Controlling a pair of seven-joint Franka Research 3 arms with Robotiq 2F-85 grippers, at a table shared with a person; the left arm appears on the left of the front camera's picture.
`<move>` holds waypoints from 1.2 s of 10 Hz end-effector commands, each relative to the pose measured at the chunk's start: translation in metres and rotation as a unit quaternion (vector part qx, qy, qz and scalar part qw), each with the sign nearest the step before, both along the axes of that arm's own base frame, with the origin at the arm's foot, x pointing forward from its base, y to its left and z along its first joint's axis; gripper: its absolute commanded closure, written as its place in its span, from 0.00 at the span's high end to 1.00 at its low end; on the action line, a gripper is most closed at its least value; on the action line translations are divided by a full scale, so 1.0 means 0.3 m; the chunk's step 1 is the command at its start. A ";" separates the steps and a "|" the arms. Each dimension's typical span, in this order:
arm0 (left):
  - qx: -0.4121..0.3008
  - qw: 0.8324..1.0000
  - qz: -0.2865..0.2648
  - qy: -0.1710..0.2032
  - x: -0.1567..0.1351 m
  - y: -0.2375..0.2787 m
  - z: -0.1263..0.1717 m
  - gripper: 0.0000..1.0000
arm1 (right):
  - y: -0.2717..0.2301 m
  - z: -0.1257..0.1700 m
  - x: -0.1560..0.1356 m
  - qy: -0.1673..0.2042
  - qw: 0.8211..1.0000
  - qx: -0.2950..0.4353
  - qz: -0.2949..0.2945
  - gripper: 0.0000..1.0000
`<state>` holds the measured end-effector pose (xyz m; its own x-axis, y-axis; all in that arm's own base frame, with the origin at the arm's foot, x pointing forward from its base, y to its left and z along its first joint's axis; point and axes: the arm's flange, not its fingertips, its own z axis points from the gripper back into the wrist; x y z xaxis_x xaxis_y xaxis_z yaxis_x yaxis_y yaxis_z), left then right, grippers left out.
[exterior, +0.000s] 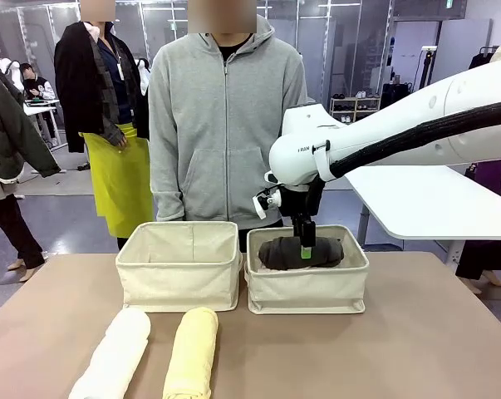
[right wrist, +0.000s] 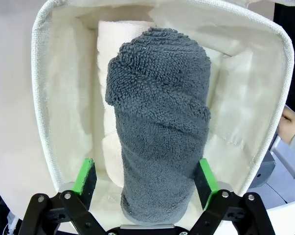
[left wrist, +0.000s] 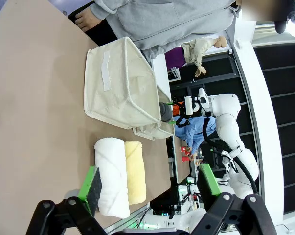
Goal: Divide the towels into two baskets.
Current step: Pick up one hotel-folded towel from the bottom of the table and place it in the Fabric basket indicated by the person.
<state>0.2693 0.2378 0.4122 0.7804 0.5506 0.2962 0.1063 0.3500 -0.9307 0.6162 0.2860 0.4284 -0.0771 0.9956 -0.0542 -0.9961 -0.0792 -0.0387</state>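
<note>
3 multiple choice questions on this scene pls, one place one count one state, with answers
1. Where is the dark grey towel? A) in the basket on the robot's right B) on the floor C) on a shelf
2. How many towels lie on the table? A) one B) two C) four
3. The right tool is: A) shut on a towel B) shut on a rim C) open
Answers: A, it lies inside that basket; B, the white towel and yellow towel; C, pads apart beside the grey roll.
</note>
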 end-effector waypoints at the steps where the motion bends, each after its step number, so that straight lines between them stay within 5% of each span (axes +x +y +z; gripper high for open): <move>1: -0.005 1.000 -0.001 -0.012 -0.004 0.007 0.002 1.00 | 0.001 0.001 -0.001 0.005 1.000 -0.003 0.012 1.00; 3: -0.005 1.000 -0.001 -0.012 -0.004 0.007 0.002 1.00 | 0.000 0.000 0.000 0.000 1.000 0.000 0.000 1.00; 7: -0.005 1.000 -0.001 -0.012 -0.004 0.007 0.002 1.00 | -0.173 0.257 -0.223 -0.026 0.995 0.074 -0.066 1.00; 10: -0.005 1.000 -0.001 -0.012 -0.004 0.007 0.002 1.00 | -0.481 0.226 -0.355 0.068 0.966 0.202 -0.149 1.00; 12: -0.005 1.000 -0.001 -0.012 -0.004 0.007 0.002 1.00 | -0.686 0.191 -0.428 0.141 0.908 0.321 -0.228 1.00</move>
